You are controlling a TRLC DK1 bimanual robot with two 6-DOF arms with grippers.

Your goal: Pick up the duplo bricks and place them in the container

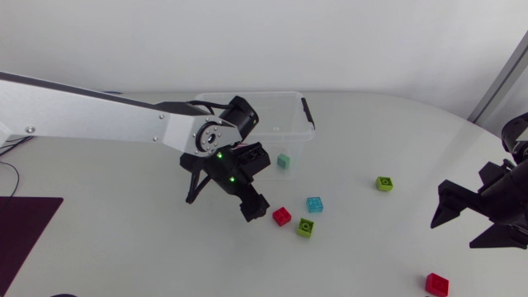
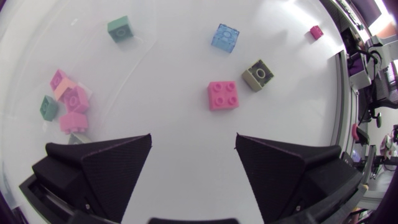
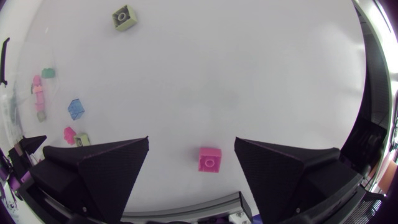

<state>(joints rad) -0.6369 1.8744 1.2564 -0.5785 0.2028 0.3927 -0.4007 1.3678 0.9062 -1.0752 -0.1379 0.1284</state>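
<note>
left gripper (image 2: 193, 142) hangs over the table (image 1: 148, 256) with its fingers spread wide and nothing between them. just ahead of the gap sits the red brick (image 2: 223, 95), flat on the table, studs up, not touching either finger. beside it and a bit further out is the lime green brick (image 2: 257, 75), and beyond both is the light blue brick (image 2: 225, 37). off past the left finger there's the clear container (image 1: 305, 115) with a little heap of pink and teal bricks (image 2: 68, 102) inside. a single teal brick (image 2: 119, 28) sits by its wall. looks like it's inside, but can't swear to it. from above, the left arm (image 1: 99, 115) reaches across the front of the container.

right gripper (image 3: 191, 142) is wide open too and empty, near the table's right edge. a second red brick (image 3: 209, 159) lies on the table under the gap between its fingers, touching neither. another green brick (image 3: 125, 17) sits well ahead of it, on its own.
</note>
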